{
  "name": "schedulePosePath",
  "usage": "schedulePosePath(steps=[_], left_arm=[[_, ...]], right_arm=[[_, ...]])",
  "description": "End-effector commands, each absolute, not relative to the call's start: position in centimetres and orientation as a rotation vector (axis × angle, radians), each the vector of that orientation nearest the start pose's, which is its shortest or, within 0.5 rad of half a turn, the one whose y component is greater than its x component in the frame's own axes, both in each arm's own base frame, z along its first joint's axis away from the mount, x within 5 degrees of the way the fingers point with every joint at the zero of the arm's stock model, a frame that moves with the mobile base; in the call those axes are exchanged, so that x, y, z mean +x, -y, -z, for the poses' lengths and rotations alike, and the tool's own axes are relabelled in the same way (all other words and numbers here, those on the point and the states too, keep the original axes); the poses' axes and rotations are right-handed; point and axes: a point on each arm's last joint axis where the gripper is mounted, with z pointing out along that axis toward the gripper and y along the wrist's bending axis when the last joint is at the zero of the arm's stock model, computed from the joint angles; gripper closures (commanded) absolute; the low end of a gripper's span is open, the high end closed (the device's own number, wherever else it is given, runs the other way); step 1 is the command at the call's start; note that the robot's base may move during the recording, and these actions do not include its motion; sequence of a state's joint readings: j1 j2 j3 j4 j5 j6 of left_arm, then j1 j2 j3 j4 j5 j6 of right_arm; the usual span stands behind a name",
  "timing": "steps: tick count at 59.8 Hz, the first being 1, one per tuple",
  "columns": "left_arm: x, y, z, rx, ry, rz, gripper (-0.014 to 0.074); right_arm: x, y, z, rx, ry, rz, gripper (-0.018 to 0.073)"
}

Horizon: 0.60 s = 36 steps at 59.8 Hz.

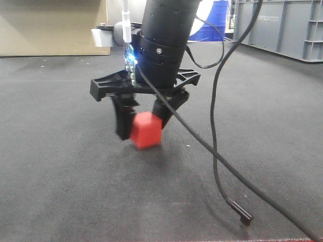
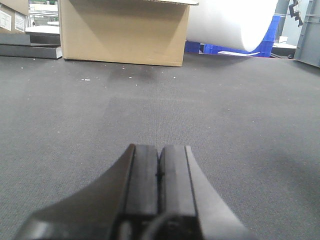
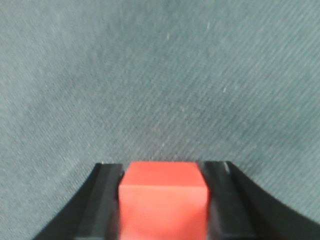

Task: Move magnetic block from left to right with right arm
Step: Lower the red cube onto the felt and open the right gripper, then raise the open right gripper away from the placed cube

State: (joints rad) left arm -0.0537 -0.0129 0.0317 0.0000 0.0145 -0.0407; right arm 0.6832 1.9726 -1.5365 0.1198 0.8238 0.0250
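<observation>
Magnetic block (image 1: 147, 130) clamped in right end effector (image 1: 143, 126), above grey carpet (image 1: 60, 166).

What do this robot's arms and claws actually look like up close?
The right gripper is matte black: a thick round wrist, a flat crossbar, and two dark angular fingers. A small blue light glows on its side, and thin black cables trail from it. The left gripper shows two flat, dark, slab-like fingers.

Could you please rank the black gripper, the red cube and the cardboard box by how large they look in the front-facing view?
1. Black gripper, largest, though it is nearest the camera.
2. Cardboard box, cut off by the frame and far back, so likely bigger in reality.
3. Red cube, smallest, held between the gripper's fingers.
</observation>
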Motion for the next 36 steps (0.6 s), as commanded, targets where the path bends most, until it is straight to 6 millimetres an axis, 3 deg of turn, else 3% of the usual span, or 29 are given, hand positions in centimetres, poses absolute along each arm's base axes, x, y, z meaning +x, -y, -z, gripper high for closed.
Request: schedulePosePath(steps=[1, 9, 17, 23, 25, 30, 36], left_arm=[[5.5, 0.3, -20.8, 0.003, -1.421, 0.082, 0.0713], [5.5, 0.3, -20.8, 0.003, -1.421, 0.082, 0.0712], [5.5, 0.3, -20.8, 0.003, -1.421, 0.082, 0.0713], [5.5, 0.3, -20.8, 0.003, -1.421, 0.082, 0.0713], [5.5, 0.3, -20.8, 0.003, -1.421, 0.082, 0.0713], [5.5, 0.3, -20.8, 0.003, -1.421, 0.082, 0.0713], [5.5, 0.3, -20.8, 0.003, -1.421, 0.082, 0.0713]], right_arm=[[32.3, -27.3, -25.8, -0.79, -2.553, -0.375, -0.0078], [32.2, -26.8, -26.8, -0.771, -2.54, -0.382, -0.0069], [31.9, -25.7, -29.1, -0.727, -2.498, -0.401, -0.0027], [31.0, -24.2, -31.7, -0.684, -2.45, -0.42, 0.0103], [30.4, -23.4, -32.8, -0.661, -2.428, -0.429, 0.0201], [29.0, -21.6, -34.6, -0.626, -2.379, -0.442, 0.0349], [26.7, -19.3, -35.8, -0.585, -2.315, -0.456, 0.045]])
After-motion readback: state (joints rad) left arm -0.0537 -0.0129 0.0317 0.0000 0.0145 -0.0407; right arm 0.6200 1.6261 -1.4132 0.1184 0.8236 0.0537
